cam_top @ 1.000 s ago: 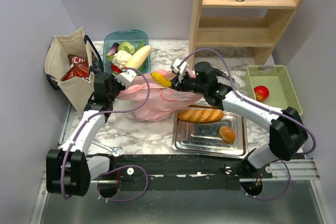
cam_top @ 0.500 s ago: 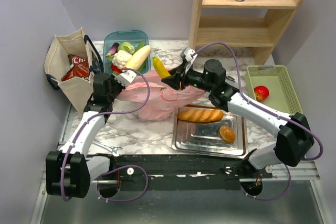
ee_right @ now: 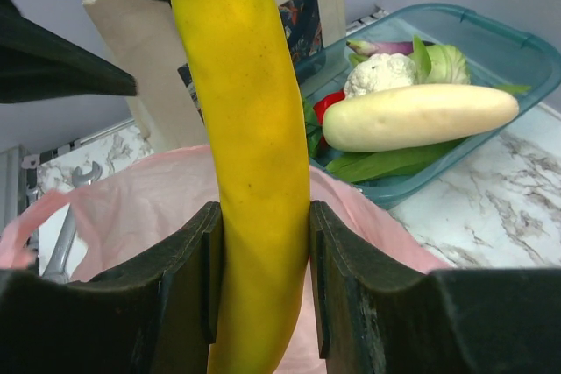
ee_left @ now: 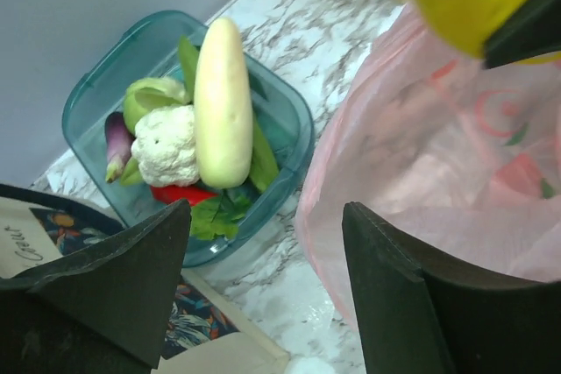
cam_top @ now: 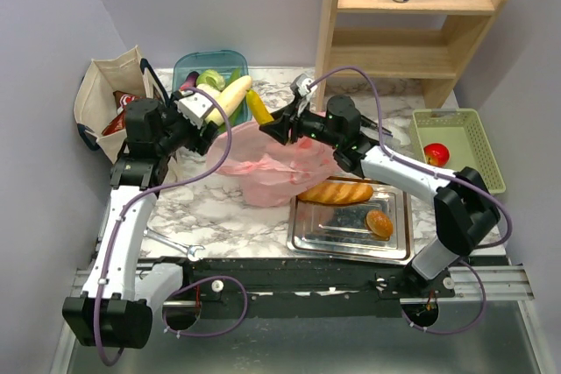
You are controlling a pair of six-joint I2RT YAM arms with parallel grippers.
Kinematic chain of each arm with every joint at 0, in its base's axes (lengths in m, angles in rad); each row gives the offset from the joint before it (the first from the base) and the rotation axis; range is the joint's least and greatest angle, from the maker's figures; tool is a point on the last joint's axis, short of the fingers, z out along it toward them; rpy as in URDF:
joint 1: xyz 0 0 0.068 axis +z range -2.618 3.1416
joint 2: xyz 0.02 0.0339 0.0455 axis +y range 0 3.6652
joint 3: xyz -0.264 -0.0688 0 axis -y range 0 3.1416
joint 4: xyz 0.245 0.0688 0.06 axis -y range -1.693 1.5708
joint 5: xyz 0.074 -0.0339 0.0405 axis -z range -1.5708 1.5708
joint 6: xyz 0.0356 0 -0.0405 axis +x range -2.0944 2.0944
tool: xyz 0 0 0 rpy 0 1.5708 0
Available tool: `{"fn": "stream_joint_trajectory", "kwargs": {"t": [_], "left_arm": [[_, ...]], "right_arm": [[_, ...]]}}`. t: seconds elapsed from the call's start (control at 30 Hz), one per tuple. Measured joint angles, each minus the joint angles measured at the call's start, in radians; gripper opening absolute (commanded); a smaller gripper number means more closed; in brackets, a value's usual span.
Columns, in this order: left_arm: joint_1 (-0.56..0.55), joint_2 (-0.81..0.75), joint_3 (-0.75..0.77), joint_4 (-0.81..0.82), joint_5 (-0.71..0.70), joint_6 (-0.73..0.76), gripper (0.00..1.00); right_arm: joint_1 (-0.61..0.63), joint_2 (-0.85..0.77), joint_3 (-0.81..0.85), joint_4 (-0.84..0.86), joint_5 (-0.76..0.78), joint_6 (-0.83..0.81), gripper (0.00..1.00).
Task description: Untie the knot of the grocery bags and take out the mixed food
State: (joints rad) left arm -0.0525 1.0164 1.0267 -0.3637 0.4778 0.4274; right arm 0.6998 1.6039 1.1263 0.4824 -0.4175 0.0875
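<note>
**Top view:** fixed camera above and behind the arm bases, which sit at lower frame. It looks down and forward from afar over the whole table.

**Left wrist view:** close, angled down past its own fingers. The tub is upper left and the bag right.

**Right wrist view:** closest, facing level along its fingers, with the tub upper right.

**Shared by all three:** tub, bag and banana.

Arm links: smooth white shells on the left arm and right arm.
Joints: rounded black housings between the white links.
Cables: purple, looping up from the black base rail along each arm.
Fingers: left gripper and right gripper both matte black, thick and wedge-shaped.
</note>
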Motion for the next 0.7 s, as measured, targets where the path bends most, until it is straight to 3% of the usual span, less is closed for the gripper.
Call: {"fn": "stream_joint_trajectory", "kwargs": {"t": [0.3, 0.43, 0.5, 0.57, 0.7], "left_arm": [[0.0, 0.039, -0.014, -0.092, 0.101, -0.043, 0.95], [-0.016, 0.143, -0.023, -0.089, 0.135, -0.098, 0.93], [-0.038, 0.19, -0.027, -0.079, 0.126, -0.103, 0.88], [-0.058, 0.233, -0.029, -0.081, 0.103, -0.098, 0.78], [-0.076, 0.304, -0.015, -0.105, 0.068, -0.086, 0.36]], "right_arm": [[-0.001, 0.053, 0.108, 0.042, -0.052, 0.074, 0.01], [-0.004, 0.008, 0.138, 0.035, -0.045, 0.103, 0.01], [-0.016, -0.034, 0.146, 0.002, -0.031, 0.103, 0.01], [-0.048, -0.094, 0.149, -0.06, -0.018, 0.095, 0.01], [-0.23, -0.24, 0.15, -0.281, 0.01, 0.005, 0.01]]}}
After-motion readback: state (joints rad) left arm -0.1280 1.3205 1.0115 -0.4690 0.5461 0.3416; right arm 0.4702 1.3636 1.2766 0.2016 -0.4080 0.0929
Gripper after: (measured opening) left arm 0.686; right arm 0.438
